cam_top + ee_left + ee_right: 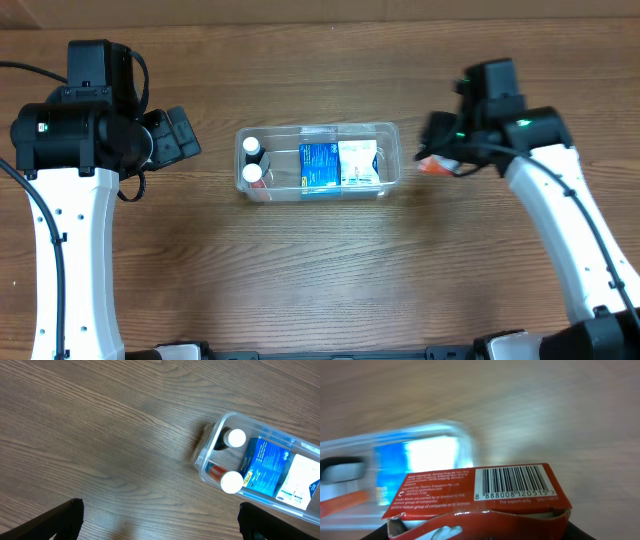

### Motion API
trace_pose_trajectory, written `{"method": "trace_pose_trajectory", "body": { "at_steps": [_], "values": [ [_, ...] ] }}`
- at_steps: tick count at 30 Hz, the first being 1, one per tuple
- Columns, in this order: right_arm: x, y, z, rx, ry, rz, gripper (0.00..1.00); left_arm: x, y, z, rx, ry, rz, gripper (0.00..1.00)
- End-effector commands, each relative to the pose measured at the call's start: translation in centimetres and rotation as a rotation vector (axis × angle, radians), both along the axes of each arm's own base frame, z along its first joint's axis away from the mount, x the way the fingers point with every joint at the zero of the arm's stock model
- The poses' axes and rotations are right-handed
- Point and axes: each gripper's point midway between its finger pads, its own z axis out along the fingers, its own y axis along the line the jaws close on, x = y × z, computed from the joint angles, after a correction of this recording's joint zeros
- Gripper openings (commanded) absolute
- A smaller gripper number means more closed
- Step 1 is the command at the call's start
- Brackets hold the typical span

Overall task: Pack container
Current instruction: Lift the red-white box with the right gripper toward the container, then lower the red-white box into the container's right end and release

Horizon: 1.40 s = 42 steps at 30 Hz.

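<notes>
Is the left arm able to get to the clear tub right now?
Probably yes. The left gripper is open and empty, and only bare table lies between it and the container.

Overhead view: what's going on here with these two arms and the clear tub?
A robot is packing the tub. Its right gripper holds a red box just off the tub's right end, not yet inside. The tub already contains two white-capped bottles, a blue box and a white box. The left gripper is open and empty, off to the tub's left.
</notes>
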Motion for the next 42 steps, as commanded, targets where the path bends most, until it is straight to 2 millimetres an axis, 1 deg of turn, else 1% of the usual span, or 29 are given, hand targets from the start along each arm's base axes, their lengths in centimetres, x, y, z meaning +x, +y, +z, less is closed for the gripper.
{"method": "trace_pose_trajectory", "body": {
  "at_steps": [1, 3, 5, 8, 12, 17, 20, 22, 26, 29, 30, 35, 37, 40, 42],
  "values": [
    [0.3, 4.8, 1.9, 0.032, -0.091, 0.121, 0.64, -0.1, -0.2, -0.1, -0.003, 0.005, -0.021, 1.0],
    [0.5, 6.5, 1.7, 0.045, -0.105, 0.144, 0.64, -0.1, -0.2, -0.2, -0.004, 0.007, -0.021, 1.0],
    [1.0, 7.6, 1.3, 0.05, -0.113, 0.163, 0.64, -0.2, -0.2, -0.2, -0.004, 0.009, -0.021, 1.0],
    [2.0, 8.5, 0.2, 0.053, -0.116, 0.172, 0.64, -0.3, -0.2, -0.2, -0.005, 0.012, -0.018, 1.0],
    [2.9, 9.0, -2.9, 0.037, -0.061, 0.175, 0.65, -0.3, -0.2, -0.2, -0.007, 0.013, -0.015, 1.0],
    [3.2, 9.1, -7.3, 0.001, 0.034, 0.177, 0.65, -0.2, -0.2, -0.2, -0.006, 0.012, -0.015, 1.0],
    [3.4, 9.2, -8.7, -0.007, 0.06, 0.177, 0.65, -0.3, -0.2, -0.2, -0.006, 0.012, -0.015, 1.0],
    [3.5, 9.2, -8.8, -0.008, 0.059, 0.177, 0.66, -0.2, -0.2, -0.2, -0.006, 0.011, -0.015, 1.0],
    [3.6, 9.3, -8.7, -0.006, 0.051, 0.177, 0.81, -0.2, -0.2, -0.2, -0.006, 0.007, -0.014, 1.0],
    [3.7, 9.3, -8.7, -0.005, 0.05, 0.177, 0.98, -0.2, -0.2, -0.2, -0.006, 0.008, -0.015, 1.0],
    [3.6, 9.3, -8.7, -0.006, 0.05, 0.177, 1.0, -0.2, -0.2, -0.2, -0.006, 0.008, -0.015, 1.0],
    [3.5, 9.1, -8.7, -0.011, 0.058, 0.174, 1.0, -0.2, -0.2, -0.2, -0.006, 0.012, -0.015, 1.0],
    [3.4, 9.0, -8.5, -0.013, 0.052, 0.172, 1.0, -0.3, -0.2, -0.2, -0.006, 0.015, -0.015, 1.0],
    [3.6, 8.6, -6.9, -0.022, 0.011, 0.16, 1.0, -0.4, -0.2, -0.2, -0.006, 0.016, -0.015, 1.0],
    [3.8, 8.0, -4.9, -0.035, -0.045, 0.14, 1.0, -0.3, -0.2, -0.2, -0.006, 0.015, -0.015, 1.0]
  ]
}}
